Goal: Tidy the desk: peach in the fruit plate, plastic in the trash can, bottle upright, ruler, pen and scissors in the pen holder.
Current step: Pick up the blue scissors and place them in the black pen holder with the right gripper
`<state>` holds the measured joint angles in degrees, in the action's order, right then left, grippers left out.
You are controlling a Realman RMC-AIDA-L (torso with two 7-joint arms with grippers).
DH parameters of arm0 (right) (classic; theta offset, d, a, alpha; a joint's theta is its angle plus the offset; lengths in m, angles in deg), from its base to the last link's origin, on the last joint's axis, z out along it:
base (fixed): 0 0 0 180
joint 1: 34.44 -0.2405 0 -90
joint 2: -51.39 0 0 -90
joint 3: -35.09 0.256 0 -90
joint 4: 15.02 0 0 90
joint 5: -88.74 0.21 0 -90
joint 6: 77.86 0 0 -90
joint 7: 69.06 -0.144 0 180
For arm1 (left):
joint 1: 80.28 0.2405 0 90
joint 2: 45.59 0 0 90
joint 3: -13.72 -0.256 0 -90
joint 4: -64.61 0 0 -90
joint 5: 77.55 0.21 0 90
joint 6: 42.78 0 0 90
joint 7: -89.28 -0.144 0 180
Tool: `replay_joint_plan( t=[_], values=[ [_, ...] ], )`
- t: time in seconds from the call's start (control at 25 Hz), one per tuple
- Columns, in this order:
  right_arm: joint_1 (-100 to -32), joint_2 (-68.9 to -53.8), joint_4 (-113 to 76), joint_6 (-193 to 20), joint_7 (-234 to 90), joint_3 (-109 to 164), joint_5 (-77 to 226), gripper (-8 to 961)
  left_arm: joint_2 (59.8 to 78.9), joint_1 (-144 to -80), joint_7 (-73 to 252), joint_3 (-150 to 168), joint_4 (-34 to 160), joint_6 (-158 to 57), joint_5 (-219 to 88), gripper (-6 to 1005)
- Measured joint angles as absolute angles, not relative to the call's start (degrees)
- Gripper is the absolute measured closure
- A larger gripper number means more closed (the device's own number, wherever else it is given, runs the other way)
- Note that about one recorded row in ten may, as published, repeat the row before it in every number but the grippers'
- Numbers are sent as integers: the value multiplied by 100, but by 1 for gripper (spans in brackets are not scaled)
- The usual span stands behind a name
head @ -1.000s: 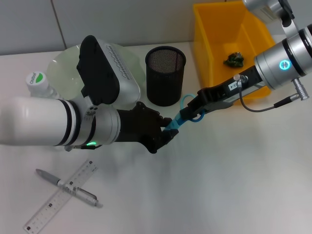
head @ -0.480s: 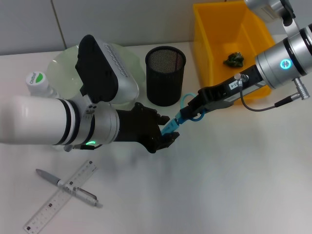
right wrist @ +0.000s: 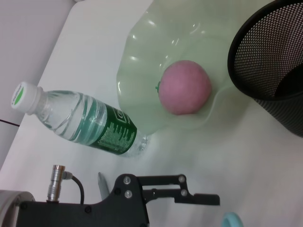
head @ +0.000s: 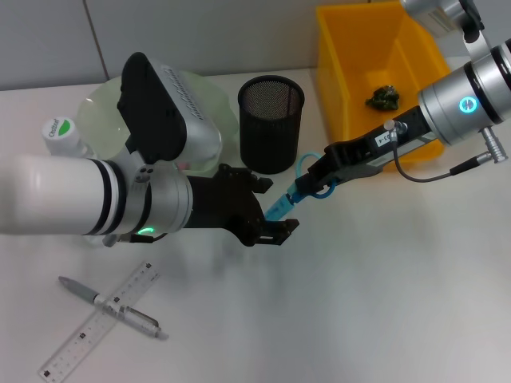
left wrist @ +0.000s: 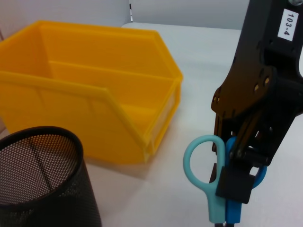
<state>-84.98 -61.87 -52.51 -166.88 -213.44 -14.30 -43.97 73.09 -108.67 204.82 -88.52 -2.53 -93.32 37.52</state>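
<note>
Scissors (head: 294, 194) held above the bench (head: 359, 303) just in front of the black mesh pen holder (head: 271, 123), handles clamped in the fingers of the right gripper (head: 313, 183), blade end pointing between the widely spread fingers of the left gripper (head: 267, 209). Peach (right wrist: 184, 87) already in the green fruit plate (right wrist: 151, 56); bottle (right wrist: 80, 125) upright beside the plate; pen (head: 112, 306) and ruler (head: 100, 321) crossed on the bench, well apart from the holder. Dark scrap (head: 383, 97) inside the yellow bin (head: 339, 72).
</note>
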Motion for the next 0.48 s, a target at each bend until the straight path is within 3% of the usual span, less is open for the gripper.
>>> replay_joint_plan(
  t=[0.48],
  values=[
    [-8486,-6045,-5283,-16663,-21324,-1417,-4397,882,7283,-10602,20281,-8694,-322,-9400,3544,211]
  ],
)
